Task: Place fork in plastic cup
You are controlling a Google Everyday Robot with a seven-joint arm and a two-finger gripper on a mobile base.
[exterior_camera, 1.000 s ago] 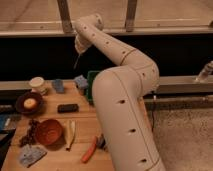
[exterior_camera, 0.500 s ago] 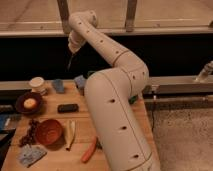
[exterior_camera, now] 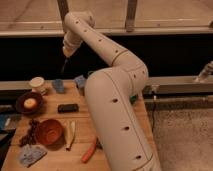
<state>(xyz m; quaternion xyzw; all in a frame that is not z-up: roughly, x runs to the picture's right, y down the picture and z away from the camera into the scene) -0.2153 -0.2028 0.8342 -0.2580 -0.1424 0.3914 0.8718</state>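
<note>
The wooden counter (exterior_camera: 82, 120) stands by a dark wall. Up above its back left corner, the gripper (exterior_camera: 66, 56) holds the fork (exterior_camera: 64, 67) tight. The fork hangs over the plastic cup (exterior_camera: 58, 86), not touching it.

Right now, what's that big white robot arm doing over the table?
The robot's gripper is up in the air over the back left part of the table. It is holding the fork, which slants down to the left like a thin dark stick. The fork's tip looks to be just above the plastic cup, which stands beside the cream cup. The fork is not in the cup yet.
</note>
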